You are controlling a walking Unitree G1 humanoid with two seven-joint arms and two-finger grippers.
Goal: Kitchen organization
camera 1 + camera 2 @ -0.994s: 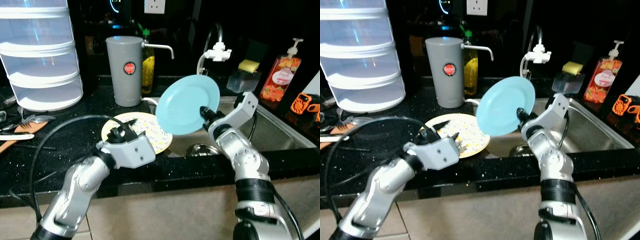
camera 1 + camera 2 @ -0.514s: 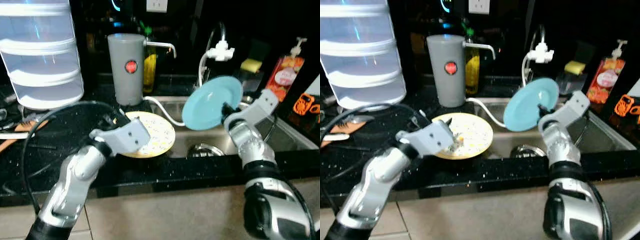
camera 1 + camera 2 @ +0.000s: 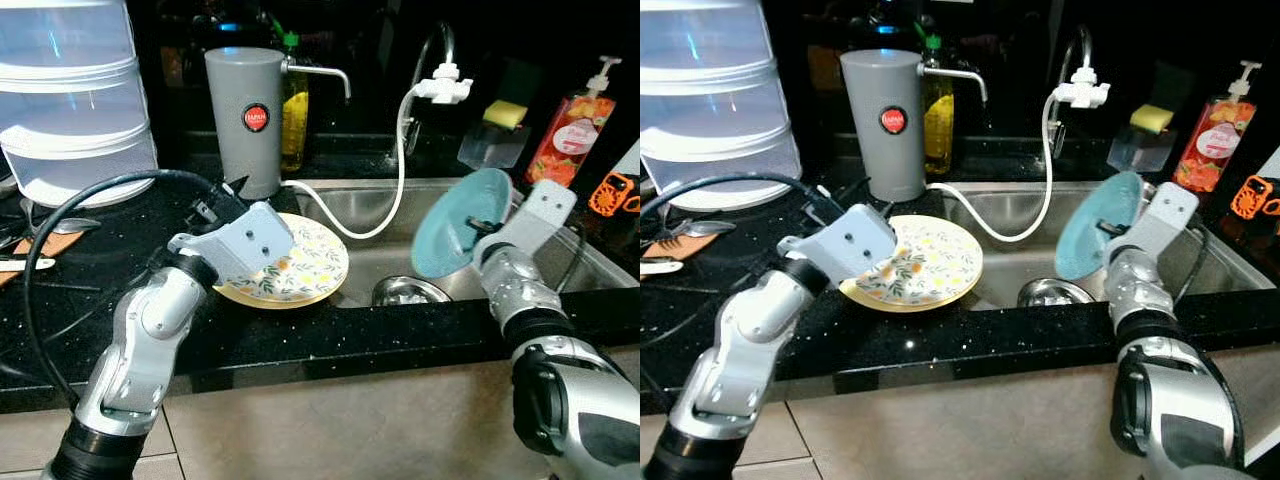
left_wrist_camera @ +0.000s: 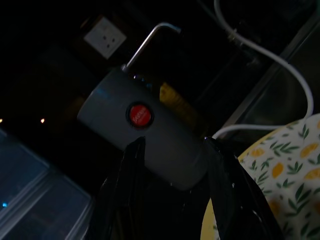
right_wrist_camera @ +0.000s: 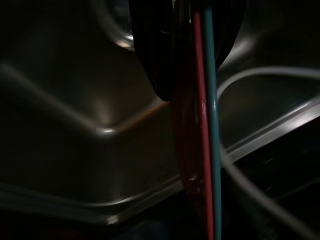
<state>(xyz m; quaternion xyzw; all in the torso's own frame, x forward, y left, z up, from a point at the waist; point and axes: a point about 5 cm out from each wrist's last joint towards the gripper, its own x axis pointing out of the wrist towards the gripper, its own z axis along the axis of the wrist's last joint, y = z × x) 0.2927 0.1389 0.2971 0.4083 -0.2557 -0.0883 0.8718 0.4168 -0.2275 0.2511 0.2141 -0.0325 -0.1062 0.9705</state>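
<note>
A yellow floral plate (image 3: 295,268) lies on the black counter, overhanging the sink's left edge. My left gripper (image 3: 218,207) hovers at the plate's back-left rim; in the left wrist view its fingers (image 4: 131,190) stand open with the plate's (image 4: 287,170) rim beside one of them. A teal plate (image 3: 458,235) is held tilted nearly upright above the sink (image 3: 360,205), with my right gripper (image 3: 482,228) shut on its rim. The right wrist view shows that teal plate (image 5: 210,125) edge-on against a black finger (image 5: 155,50).
A grey water dispenser (image 3: 245,120) stands behind the floral plate, with a yellow bottle (image 3: 293,130) beside it. A clear tiered container (image 3: 75,110) stands at the back left, utensils (image 3: 30,245) in front. A tap with a white hose (image 3: 402,150), a sponge (image 3: 503,113) and a soap bottle (image 3: 575,140) line the sink.
My right gripper has carried the teal plate to the right and lower over the sink, turning it more edge-on. The left gripper has lifted to the floral plate's rim. The camera has shifted.
</note>
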